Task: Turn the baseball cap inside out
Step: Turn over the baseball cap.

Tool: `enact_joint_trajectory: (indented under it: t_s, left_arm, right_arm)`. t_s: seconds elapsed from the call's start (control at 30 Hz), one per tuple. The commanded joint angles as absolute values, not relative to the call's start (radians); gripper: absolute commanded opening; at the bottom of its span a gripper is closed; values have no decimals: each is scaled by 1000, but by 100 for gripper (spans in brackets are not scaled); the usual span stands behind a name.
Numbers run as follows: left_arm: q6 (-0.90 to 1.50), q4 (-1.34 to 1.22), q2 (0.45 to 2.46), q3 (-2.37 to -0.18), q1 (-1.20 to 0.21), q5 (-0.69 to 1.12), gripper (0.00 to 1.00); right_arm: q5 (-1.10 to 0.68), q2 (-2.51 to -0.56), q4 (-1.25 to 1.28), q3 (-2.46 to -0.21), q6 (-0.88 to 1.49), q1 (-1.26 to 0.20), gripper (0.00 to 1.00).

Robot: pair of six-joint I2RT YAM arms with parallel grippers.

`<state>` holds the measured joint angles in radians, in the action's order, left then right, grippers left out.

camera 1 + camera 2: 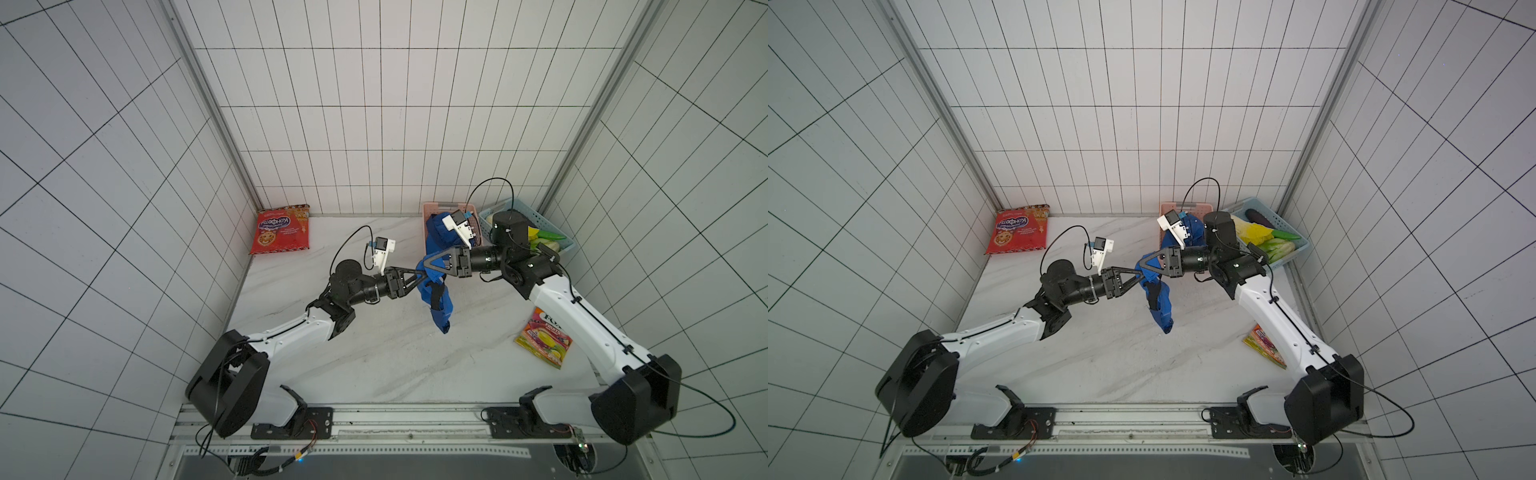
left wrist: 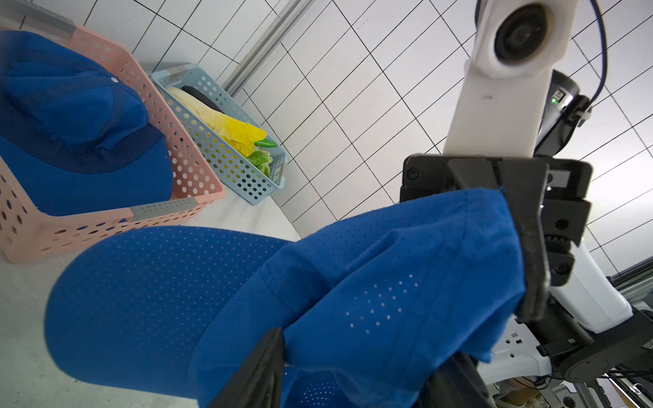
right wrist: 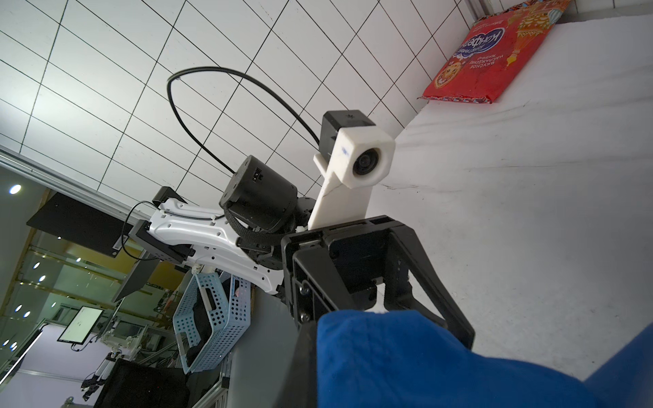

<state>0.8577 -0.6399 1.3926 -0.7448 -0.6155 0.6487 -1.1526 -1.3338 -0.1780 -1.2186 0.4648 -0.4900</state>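
blue cap (image 1: 443, 316) hanging midair, right tool (image 1: 425, 266) clamped on its cloth, left tool (image 1: 419, 277) astride cloth, grip unclear

A blue baseball cap (image 1: 1165, 311) hangs crumpled over the middle of the marble counter (image 1: 1121, 361) — the right jaws pinched tight on its upper fabric, the left jaws reaching into the same bunch from the opposite side, their hold unclear.

Blue perforated cap (image 1: 442, 316), pink basket (image 1: 449, 205), red snack bag (image 1: 280, 228).
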Motion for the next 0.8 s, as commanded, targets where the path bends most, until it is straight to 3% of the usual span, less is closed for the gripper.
enact_joint_trajectory:
  t_s: [0.0, 0.13, 0.23, 0.43, 0.53, 0.67, 0.77]
  left_arm:
    - [872, -696, 1405, -772, -620, 671, 56]
    - [851, -650, 1430, -801, -633, 742, 53]
    - [839, -642, 1434, -814, -638, 763, 45]
    - [838, -634, 1410, -794, -635, 730, 0]
    - [837, -614, 1362, -748, -619, 672, 0]
    - [807, -565, 1311, -725, -613, 640, 0]
    - [790, -506, 1303, -753, -617, 635, 0]
  right_arm:
    - [-1176, -1327, -144, -1220, 464, -483, 0]
    - [-1161, -1333, -139, -1235, 466, -483, 0]
    - [-1154, -1339, -135, -1248, 471, -483, 0]
    - [-1117, -1332, -138, -1232, 484, -457, 0]
    - [-1063, -1300, -139, -1207, 498, -399, 2]
    - [-994, -1266, -142, -1170, 513, -312, 13]
    - [-964, -1252, -164, -1169, 486, -305, 32]
